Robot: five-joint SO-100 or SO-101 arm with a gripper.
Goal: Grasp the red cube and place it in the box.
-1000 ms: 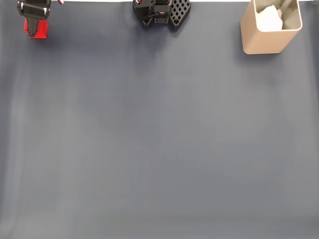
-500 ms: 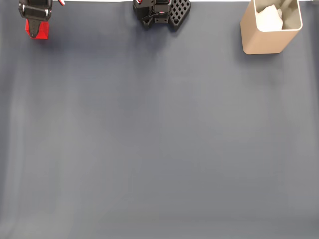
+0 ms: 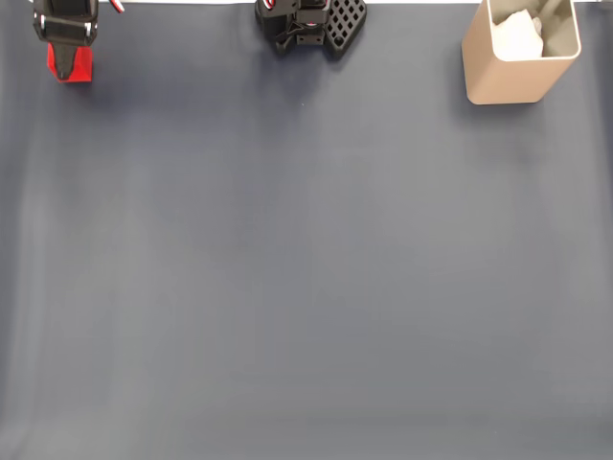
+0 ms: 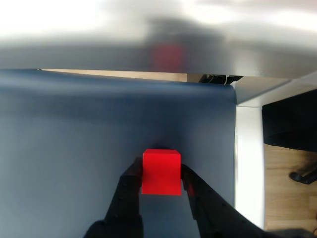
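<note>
The gripper [image 4: 161, 178] has the red cube [image 4: 161, 172] clamped between both fingers, up at the fixed view's top left corner. The box [image 3: 519, 56] stands well apart on the bench [image 3: 306, 268], top right.

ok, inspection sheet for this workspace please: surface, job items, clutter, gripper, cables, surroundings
Surface: dark blue-grey mat, plain; in the wrist view it ends at a white edge on the right.
Job's things: red cube between the gripper's fingers at the fixed view's top left; box upright at top right, apart from the cube.
Clutter: something white already inside the box; what it is cannot be told.
Gripper: gripper shut on the red cube, a black finger on each side.
Cables: black wires at the black latticed robot base; red and white wire ends by the arm at the top left.
Surroundings: wooden floor beyond the table edge, wrist view.
</note>
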